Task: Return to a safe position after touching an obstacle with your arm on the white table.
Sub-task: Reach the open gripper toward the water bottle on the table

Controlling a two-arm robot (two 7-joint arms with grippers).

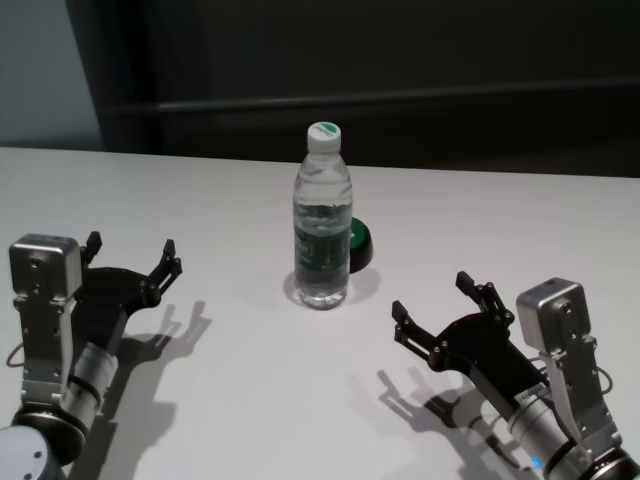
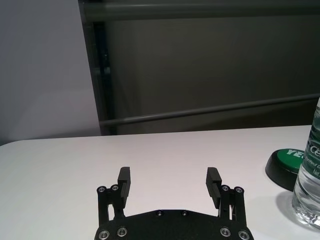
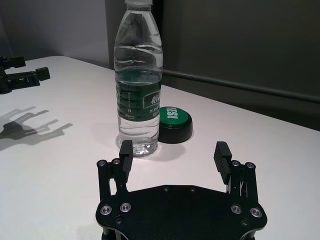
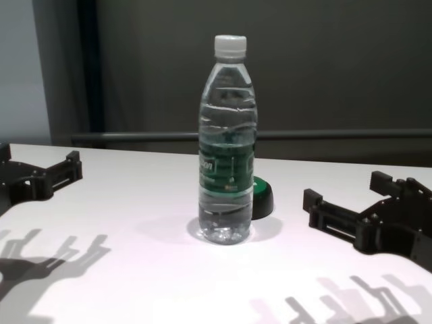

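The obstacle, a clear water bottle (image 1: pixel 322 232) with a white cap and dark green label, stands upright mid-table; it also shows as the bottle (image 4: pixel 227 148), the bottle (image 3: pixel 138 85) and, at the frame edge, the bottle (image 2: pixel 310 180). The white table (image 1: pixel 250 400) spreads wide around it. My left gripper (image 1: pixel 132 252) hovers open to the bottle's left, well apart from it, its fingers (image 2: pixel 124 181) empty. My right gripper (image 1: pixel 433 300) hovers open to the bottle's right and nearer me, also clear of it, with nothing between its fingers (image 3: pixel 126 155).
A low black puck with a green top (image 1: pixel 357 243) sits just behind and right of the bottle, close to it; it also shows as the puck (image 3: pixel 173 123). A dark wall with a rail (image 1: pixel 400 100) runs behind the table's far edge.
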